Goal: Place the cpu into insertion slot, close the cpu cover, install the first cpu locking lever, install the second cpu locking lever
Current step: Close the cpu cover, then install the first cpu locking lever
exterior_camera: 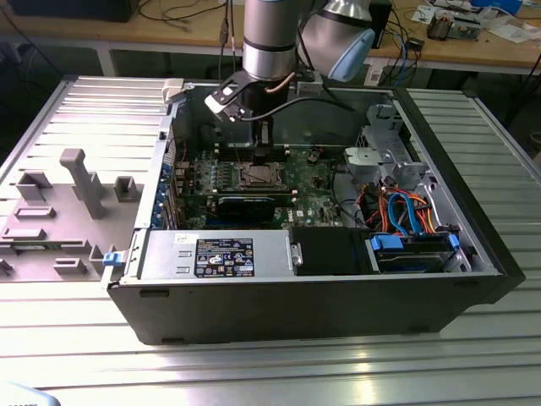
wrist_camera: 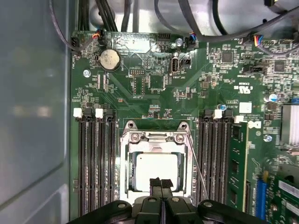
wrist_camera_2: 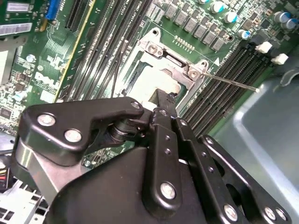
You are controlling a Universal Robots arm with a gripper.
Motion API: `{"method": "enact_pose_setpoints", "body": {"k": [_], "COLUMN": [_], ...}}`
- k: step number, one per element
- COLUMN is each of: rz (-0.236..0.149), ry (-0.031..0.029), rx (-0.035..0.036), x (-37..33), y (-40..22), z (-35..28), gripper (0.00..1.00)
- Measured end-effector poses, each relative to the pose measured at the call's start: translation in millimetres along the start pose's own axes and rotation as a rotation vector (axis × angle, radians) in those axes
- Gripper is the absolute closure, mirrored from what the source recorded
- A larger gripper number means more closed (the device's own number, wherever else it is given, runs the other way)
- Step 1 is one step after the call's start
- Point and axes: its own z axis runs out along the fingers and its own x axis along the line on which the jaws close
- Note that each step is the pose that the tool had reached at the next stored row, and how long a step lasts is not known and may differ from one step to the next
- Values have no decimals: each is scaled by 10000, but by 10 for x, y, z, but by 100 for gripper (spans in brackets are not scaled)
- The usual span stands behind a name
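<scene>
Inside the open computer case (exterior_camera: 473, 254), my gripper (exterior_camera: 264, 154) hangs just above the cpu socket (exterior_camera: 258, 176) on the green motherboard. In the first wrist view the silvery cpu cover (wrist_camera: 154, 136) lies flat over the socket. The bright, pale silvery cpu (wrist_camera: 152, 165) shows through its square window. The black fingers (wrist_camera: 156, 183) are pressed together over the cpu's edge with nothing between them. One thin wire lever (wrist_camera: 197, 168) slants away beside the socket and sticks out over the memory slots (wrist_camera_2: 233, 82). A second thin lever (wrist_camera_2: 116, 70) stands off the other side.
Black memory slots (wrist_camera: 96, 163) flank the socket on both sides. A long black graphics card (exterior_camera: 245, 203) lies in front of it, with the power supply (exterior_camera: 220, 254) nearer still. Cables and a drive cage (exterior_camera: 397, 169) fill the exterior view's right. A grey case wall (wrist_camera: 32, 116) stands close by.
</scene>
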Motion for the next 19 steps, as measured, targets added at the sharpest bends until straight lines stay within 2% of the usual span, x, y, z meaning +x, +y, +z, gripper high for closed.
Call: {"method": "enact_pose_setpoints", "body": {"k": [1, 3, 14, 19], "rz": [0, 0, -3, -306], "ry": [-1, -1, 0, -9], "rx": [1, 1, 0, -14], "x": [-3, -4, -4, -5], "y": [-1, -2, -2, -2], "z": [-47, -76, -85, -86], "gripper": [89, 89, 89, 89]}}
